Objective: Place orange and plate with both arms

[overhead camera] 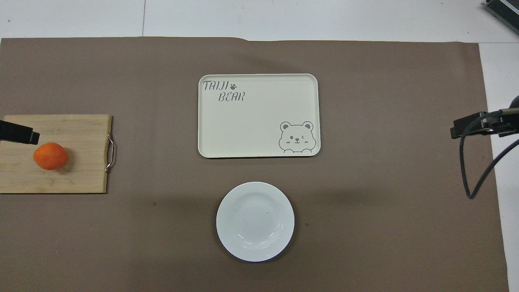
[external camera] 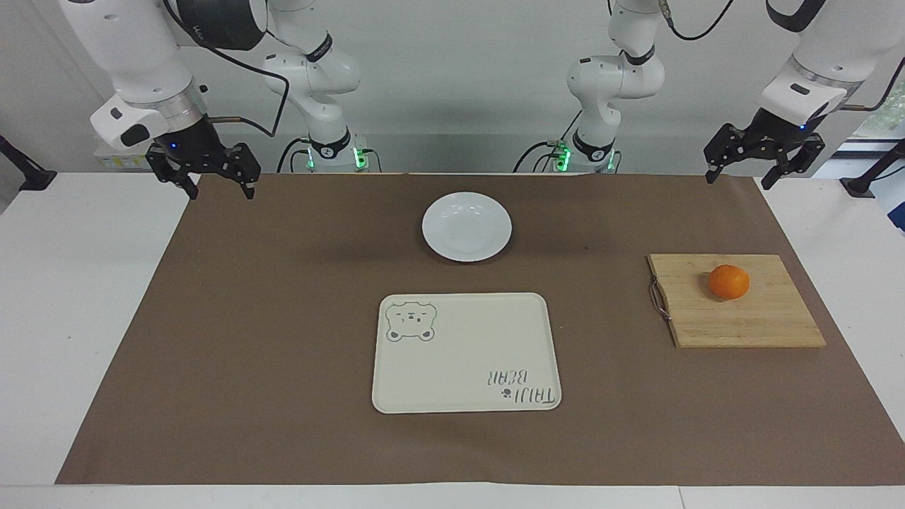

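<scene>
The orange [external camera: 729,281] [overhead camera: 50,156] rests on a wooden cutting board [external camera: 742,318] toward the left arm's end of the table. The white plate [external camera: 466,226] [overhead camera: 255,221] lies empty on the brown mat, midway between the two arm bases. My left gripper [external camera: 737,180] hangs open and empty, high in the air over the mat's edge at its own end. One of its fingers [overhead camera: 20,134] shows in the overhead view beside the orange. My right gripper [external camera: 220,192] hangs open and empty over the mat's edge at the right arm's end.
A cream rectangular tray [external camera: 466,353] [overhead camera: 259,117] with a bear drawing and lettering lies farther from the robots than the plate. The cutting board [overhead camera: 69,178] has a metal handle on the side facing the tray. A black cable [overhead camera: 466,170] dangles from the right arm.
</scene>
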Motion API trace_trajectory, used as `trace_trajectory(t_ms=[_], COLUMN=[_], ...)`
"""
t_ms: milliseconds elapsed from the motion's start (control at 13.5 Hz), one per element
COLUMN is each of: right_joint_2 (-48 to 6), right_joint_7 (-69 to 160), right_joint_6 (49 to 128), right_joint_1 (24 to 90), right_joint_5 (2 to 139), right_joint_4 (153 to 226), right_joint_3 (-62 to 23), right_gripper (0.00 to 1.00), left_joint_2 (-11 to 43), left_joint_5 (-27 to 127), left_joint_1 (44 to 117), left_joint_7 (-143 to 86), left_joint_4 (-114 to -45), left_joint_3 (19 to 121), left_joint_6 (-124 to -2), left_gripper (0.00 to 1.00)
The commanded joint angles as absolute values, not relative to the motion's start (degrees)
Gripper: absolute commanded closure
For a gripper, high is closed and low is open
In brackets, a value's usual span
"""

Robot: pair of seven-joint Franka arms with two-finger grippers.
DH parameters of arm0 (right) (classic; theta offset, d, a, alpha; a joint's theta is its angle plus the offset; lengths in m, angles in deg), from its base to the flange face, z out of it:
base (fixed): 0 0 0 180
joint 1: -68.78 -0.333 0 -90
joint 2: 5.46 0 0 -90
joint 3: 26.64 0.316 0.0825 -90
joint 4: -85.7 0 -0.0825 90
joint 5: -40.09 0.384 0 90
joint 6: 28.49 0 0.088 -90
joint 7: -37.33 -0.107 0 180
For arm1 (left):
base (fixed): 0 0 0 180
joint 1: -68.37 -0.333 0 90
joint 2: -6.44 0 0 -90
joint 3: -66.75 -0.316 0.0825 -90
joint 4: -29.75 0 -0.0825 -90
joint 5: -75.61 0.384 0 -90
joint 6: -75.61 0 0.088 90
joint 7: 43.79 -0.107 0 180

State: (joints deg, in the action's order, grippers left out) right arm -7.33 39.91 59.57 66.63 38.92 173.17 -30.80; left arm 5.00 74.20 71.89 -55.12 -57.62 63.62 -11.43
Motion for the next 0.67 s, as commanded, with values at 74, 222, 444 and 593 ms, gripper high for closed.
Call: trace_trajectory(t_ms=[74, 222, 444, 593], right_joint_2=[-6.4, -6.3, -6.3, -6.3], right_joint_7=[41.4, 41.4, 41.3, 41.3], right_joint_6=[59.9, 59.9, 59.9, 59.9], right_joint_1=[67.4, 67.4, 67.4, 67.4], right_joint_5=[37.8, 37.8, 38.2, 38.8], right_joint_4=[174.3, 174.3, 174.3, 174.3], right_joint_3=[-30.2, -30.2, -30.2, -30.2], right_gripper=[0.00, 0.00, 0.00, 0.00], left_joint_2=[4.9, 4.9, 4.9, 4.9], left_joint_5=[74.4, 74.4, 74.4, 74.4], left_joint_1=[72.8, 72.8, 72.8, 72.8], left_joint_7=[-54.7, -54.7, -54.5, -54.5], left_joint_4=[-57.5, -57.5, -57.5, -57.6], left_joint_3=[63.1, 63.1, 63.2, 63.2], left_joint_6=[-10.6, -10.6, -10.5, -10.5], left_gripper=[0.00, 0.00, 0.00, 0.00])
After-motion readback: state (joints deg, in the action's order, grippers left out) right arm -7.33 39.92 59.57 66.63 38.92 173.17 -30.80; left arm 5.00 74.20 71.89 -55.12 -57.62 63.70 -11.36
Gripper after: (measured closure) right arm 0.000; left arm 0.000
